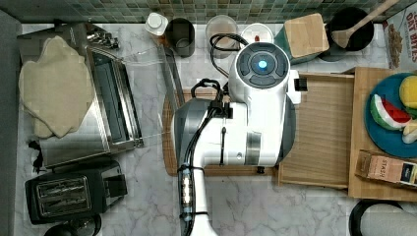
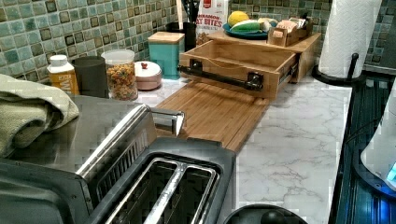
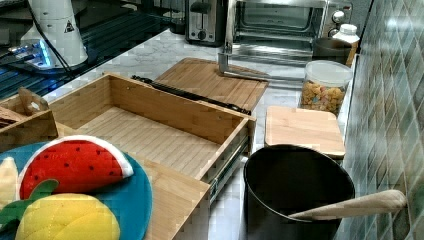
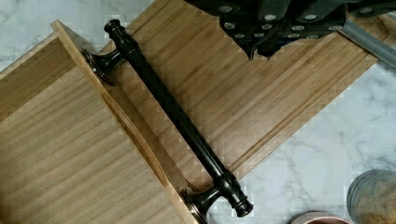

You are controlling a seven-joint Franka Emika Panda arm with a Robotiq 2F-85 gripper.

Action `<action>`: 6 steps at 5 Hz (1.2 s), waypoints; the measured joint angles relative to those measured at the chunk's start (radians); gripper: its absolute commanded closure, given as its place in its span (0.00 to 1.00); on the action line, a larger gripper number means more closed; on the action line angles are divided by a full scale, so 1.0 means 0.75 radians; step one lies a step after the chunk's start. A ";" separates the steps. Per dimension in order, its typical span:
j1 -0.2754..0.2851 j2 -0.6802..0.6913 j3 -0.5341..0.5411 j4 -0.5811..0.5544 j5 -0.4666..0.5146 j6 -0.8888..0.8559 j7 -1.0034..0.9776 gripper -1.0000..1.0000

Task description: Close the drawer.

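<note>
Hovering over cutting board (image 4: 261, 93), gripper (image 4: 261, 49) sits well above drawer (image 4: 56, 158) handle (image 4: 173, 114); drawer pulled out, jaw state unreadable.

Cutting board (image 2: 212, 112), toaster (image 1: 74, 192), cereal jar (image 3: 325, 86), paper towels (image 2: 348, 35)

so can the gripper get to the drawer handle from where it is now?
Probably yes. In the wrist view the gripper hangs over the cutting board, well above the drawer front, with nothing between it and the dark bar handle. The handle is bare along its whole length.
</note>
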State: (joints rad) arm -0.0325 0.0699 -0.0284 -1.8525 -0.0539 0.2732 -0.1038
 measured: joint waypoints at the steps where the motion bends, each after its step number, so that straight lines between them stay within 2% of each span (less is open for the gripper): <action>1: -0.001 0.000 0.000 -0.010 0.000 0.000 0.000 1.00; 2: -0.001 0.009 0.000 -0.034 -0.015 0.060 -0.005 1.00; 4: -0.001 0.029 0.000 -0.141 -0.024 0.258 -0.318 1.00; 6: -0.001 0.140 -0.021 -0.151 -0.024 0.339 -0.456 1.00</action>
State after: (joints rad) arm -0.0331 0.1748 -0.0445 -1.9658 -0.0717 0.5273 -0.4456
